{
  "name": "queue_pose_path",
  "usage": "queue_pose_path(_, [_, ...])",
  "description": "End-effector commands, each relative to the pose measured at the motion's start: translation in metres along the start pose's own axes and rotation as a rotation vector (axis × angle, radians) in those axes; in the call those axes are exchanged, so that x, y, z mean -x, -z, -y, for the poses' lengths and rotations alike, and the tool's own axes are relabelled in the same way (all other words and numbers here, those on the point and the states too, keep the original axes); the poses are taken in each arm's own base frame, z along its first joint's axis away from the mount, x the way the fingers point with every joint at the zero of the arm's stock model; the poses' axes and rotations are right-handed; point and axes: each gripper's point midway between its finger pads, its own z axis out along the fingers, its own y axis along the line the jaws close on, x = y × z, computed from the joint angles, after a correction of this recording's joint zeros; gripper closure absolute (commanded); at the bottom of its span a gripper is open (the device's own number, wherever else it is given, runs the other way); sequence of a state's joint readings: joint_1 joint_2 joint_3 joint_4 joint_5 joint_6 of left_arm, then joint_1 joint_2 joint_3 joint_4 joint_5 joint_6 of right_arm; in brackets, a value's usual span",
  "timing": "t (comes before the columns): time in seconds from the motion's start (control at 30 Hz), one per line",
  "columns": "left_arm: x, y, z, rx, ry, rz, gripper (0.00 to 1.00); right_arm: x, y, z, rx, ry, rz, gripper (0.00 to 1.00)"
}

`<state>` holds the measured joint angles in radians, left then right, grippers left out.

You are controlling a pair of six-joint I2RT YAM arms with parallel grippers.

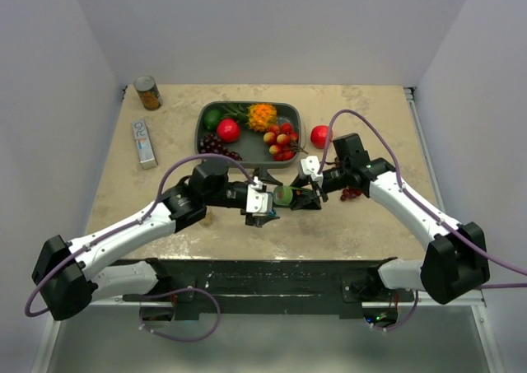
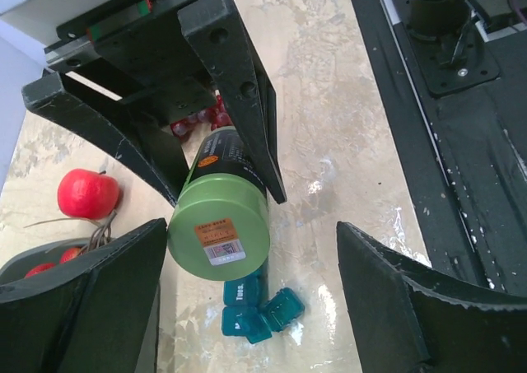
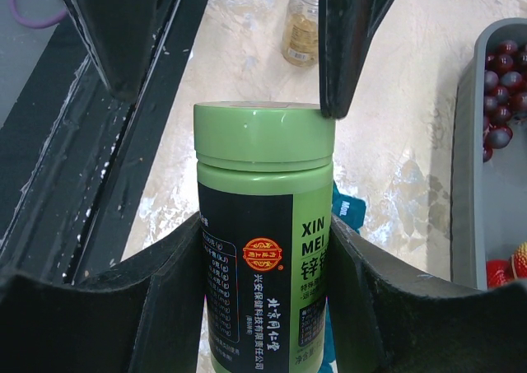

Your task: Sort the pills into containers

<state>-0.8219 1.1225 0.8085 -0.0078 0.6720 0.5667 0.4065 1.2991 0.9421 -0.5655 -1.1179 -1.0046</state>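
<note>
Green pill bottle [image 3: 263, 167] held sideways off the bench [image 2: 329, 101] near the middle of its near edge, right claw [image 3: 263, 225] clamped on the labelled body. The cap faces the left claw [image 2: 251, 225], whose fingers stand wide apart either side of it (one just beside the cap; contact unclear). Teal containers [image 2: 255, 307] lie on the bench directly beneath the cap, a small cluster, one cell tilted; grey fruit tray [image 1: 249, 146] sits toward the far edge.
</note>
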Motion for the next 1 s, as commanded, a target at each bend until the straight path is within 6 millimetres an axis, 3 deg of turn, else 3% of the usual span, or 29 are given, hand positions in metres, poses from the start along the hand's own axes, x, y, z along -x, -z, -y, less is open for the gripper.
queue_pose_path(0.0, [0.023,-0.005,-0.021,0.071,-0.123,0.042,0.14,0.015,0.002,-0.004,0.012,0.053,0.047,1.0])
queue_pose_path(0.27, [0.017,-0.011,-0.022,0.085,-0.119,0.024,0.17,0.015,0.001,-0.004,0.015,0.052,0.048,1.0])
queue_pose_path(0.57, [-0.002,-0.013,-0.02,0.081,-0.1,-0.054,0.28,0.014,0.001,-0.004,0.014,0.049,0.046,1.0])
queue_pose_path(0.7, [0.002,-0.013,-0.022,0.1,-0.059,-0.04,0.65,0.014,0.002,-0.003,0.013,0.05,0.045,1.0])
queue_pose_path(0.77, [0.008,-0.012,-0.019,0.092,-0.018,-0.015,0.74,0.014,0.002,-0.003,0.01,0.048,0.042,1.0])
queue_pose_path(0.83, [0.013,-0.012,-0.013,0.08,0.063,0.015,0.96,0.012,0.002,-0.002,0.01,0.044,0.038,1.0])
queue_pose_path(0.9, [0.022,-0.011,-0.013,0.1,0.167,0.041,1.0,0.012,0.002,-0.001,0.003,0.042,0.034,1.0])
queue_pose_path(0.97, [0.027,-0.007,-0.018,0.171,0.42,0.05,1.0,0.012,0.002,0.002,-0.006,0.041,0.028,1.0])
